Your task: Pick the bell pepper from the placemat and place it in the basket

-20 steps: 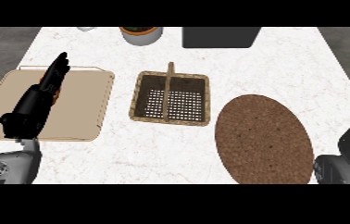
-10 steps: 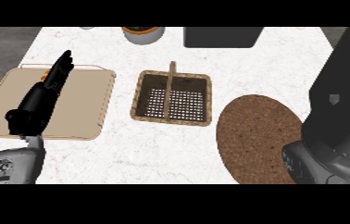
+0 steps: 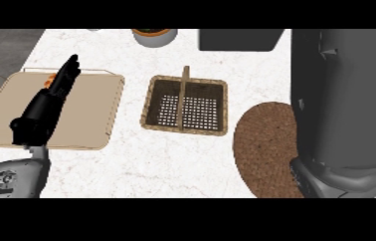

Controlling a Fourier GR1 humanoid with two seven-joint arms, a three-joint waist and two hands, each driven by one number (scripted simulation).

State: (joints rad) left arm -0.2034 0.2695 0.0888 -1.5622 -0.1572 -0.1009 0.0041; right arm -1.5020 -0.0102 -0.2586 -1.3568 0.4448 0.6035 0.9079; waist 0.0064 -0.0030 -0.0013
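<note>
Meanwhile, left hand point(image 3: 46, 105) rests open over the tray point(image 3: 95, 110) — fingers straight — beside the basket point(image 3: 185, 105).

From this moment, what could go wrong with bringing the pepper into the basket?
1. The left hand lies with straight fingers over the beige mat and hides most of an orange thing, probably the bell pepper; it may push it away rather than grasp it.
2. The basket has a handle across its middle, which the pepper could catch on.
3. The right forearm covers much of the view's right.
</note>
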